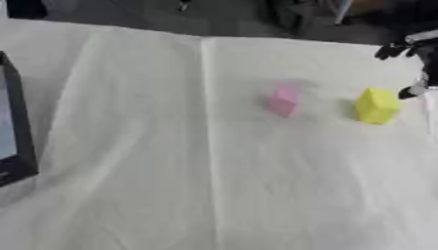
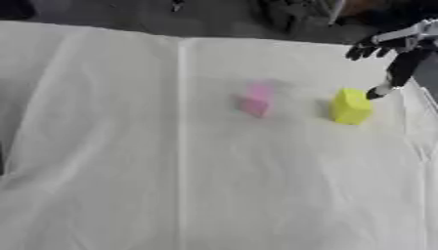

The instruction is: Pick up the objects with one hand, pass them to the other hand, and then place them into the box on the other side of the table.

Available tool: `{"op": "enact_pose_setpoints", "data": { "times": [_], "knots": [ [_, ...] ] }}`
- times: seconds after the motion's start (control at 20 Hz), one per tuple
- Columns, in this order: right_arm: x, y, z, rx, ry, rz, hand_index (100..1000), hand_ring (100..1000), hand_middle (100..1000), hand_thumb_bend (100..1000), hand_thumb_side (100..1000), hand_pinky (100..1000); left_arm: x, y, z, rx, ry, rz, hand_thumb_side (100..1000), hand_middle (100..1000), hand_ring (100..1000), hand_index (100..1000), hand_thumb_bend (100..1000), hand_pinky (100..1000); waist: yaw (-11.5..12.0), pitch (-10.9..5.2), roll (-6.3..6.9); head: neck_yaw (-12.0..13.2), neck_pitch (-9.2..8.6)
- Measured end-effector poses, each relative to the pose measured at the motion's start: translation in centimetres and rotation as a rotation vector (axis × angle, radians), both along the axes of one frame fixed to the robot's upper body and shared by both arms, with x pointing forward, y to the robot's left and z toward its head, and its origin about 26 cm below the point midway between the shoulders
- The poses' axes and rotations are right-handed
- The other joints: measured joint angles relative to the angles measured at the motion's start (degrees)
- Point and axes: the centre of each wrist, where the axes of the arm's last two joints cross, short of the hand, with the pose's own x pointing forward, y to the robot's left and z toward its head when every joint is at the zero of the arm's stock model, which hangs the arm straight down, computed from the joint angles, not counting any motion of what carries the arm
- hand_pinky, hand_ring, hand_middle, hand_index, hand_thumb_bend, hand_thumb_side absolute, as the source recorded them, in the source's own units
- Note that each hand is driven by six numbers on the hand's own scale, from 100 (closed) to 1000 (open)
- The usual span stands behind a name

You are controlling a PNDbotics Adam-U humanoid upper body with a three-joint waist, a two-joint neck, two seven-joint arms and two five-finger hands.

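My right hand [image 2: 395,51] hangs at the far right edge, just beyond the yellow block [image 2: 351,106] and a little to its right, not touching it. The fingers spread out straight and hold nothing; one tip points down toward the cloth [image 2: 205,185] right beside the block. I read that as the opening reach: the hand stands released because it has to fit around the block before it can close. The yellow block sits on the cloth on my right side, and the pink block [image 2: 256,101] stands just left of it, a clear gap between them, so I can take one without knocking the other. The pink one looks tilted, though I can't be sure. Far to the left of the yellow block, at the table's left edge, stands the box [image 1: 15,127], dark-walled; that is why a handover is needed, since this hand works from the opposite side. My left hand shows in neither view. Nothing is lifted yet; both blocks wait.
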Motion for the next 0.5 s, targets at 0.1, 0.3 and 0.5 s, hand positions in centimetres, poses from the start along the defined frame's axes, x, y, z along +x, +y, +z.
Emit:
{"op": "enact_pose_setpoints", "data": {
  "times": [0.1, 0.3, 0.5],
  "knots": [
    [0.1, 0.1, 0.0, -0.031, 0.0, -0.01, 965, 956, 897, 511, 100, 927, 0.0, 0.0, 0.0, -0.001, -0.001, 0.0, 864, 815, 807, 920, 303, 801, 0.1, 0.02, 0.0, -0.2, -0.04],
    [0.5, -0.1, -0.7, -0.068, 0.016, -0.03, 963, 956, 897, 520, 100, 926, 0.0, 0.0, 0.1, -0.002, -0.003, 0.0, 864, 813, 807, 918, 302, 801, 0.4, 0.33, 0.08, -0.5, -0.05],
    [0.7, -0.4, -1.5, -0.086, 0.027, -0.058, 965, 954, 896, 530, 100, 924, 0.0, 0.0, 0.1, -0.003, -0.005, 0.0, 866, 811, 807, 917, 300, 801, 0.6, 0.57, 0.12, -0.8, -0.07]
  ]
}}
